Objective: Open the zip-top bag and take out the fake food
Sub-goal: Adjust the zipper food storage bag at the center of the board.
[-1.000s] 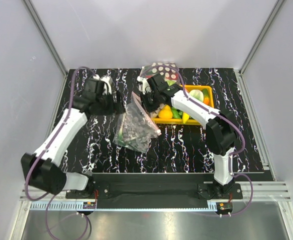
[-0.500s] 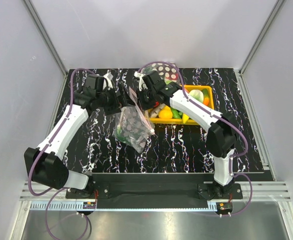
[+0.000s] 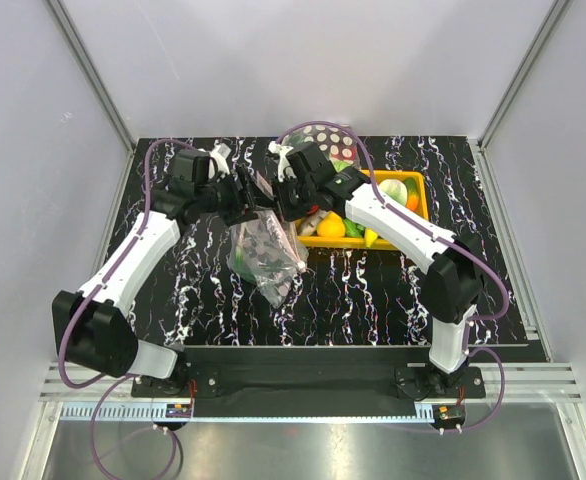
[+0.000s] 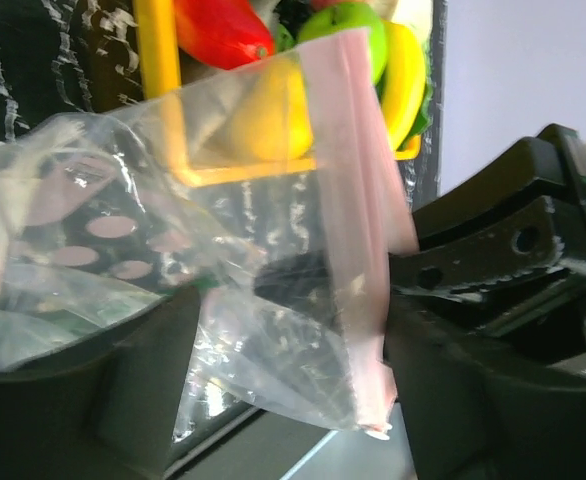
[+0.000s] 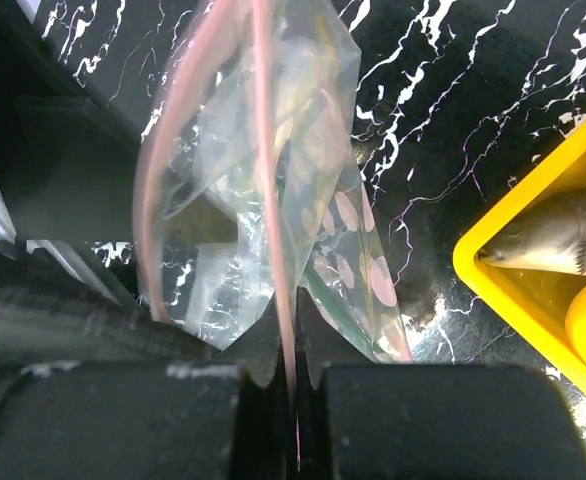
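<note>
bag spot: the zip-top bag (image 3: 263,250) hangs off the tabletop (image 3: 173,295), a bit toward 10 o'clock from the middle, zip end up

right claw: the right claw (image 5: 295,390) is pressed together, pinching the pink zip strip (image 5: 273,200) on the 3 o'clock side of the mouth

left claw: the left claw (image 3: 245,195) is spread wide at the 9 o'clock side. From its own camera the strip sits between the fingers, nothing pinched yet

step in hand: imo it's grabbing the opposite lip so the two can peel the zip apart

doing it well: close on one layer only, right next to the strip. Catch both layers and it'll just tug the whole bag. Then pull toward 9 o'clock while the right one holds firm

fake food: something green (image 3: 237,262) low in the bag, plus loose pieces in the yellow tray (image 3: 425,205) at 2 o'clock

hard to tell: whether the zip has parted at all, since the crinkles and glare hide the seam

also hidden: how many pieces are inside, and most of the polka-dot bag (image 3: 323,135) at 12 o'clock, behind the arms
</note>
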`<state>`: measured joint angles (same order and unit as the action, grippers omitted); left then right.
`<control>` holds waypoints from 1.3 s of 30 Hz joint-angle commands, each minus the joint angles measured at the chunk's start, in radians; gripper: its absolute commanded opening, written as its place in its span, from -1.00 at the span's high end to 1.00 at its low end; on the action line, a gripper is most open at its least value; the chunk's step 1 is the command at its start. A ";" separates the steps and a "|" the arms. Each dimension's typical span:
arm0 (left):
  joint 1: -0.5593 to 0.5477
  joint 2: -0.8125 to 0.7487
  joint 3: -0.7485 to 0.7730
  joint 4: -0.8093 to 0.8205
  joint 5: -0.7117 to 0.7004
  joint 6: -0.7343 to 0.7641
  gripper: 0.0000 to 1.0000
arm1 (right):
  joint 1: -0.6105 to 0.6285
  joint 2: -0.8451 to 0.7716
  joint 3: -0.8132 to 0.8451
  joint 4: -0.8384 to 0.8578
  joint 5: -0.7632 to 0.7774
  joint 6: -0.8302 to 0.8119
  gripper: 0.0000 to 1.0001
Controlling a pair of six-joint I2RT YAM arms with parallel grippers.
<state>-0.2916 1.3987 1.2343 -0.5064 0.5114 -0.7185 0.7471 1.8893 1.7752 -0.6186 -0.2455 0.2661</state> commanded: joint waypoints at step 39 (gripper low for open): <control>0.014 0.201 0.390 -0.474 0.068 0.346 0.84 | -0.069 -0.182 0.279 -0.237 0.249 -0.186 -0.37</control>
<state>-0.2821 1.5997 1.5543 -1.0191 0.5430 -0.3641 0.6800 1.8313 1.9656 -0.8688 0.0727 0.1123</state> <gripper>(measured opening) 0.087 0.682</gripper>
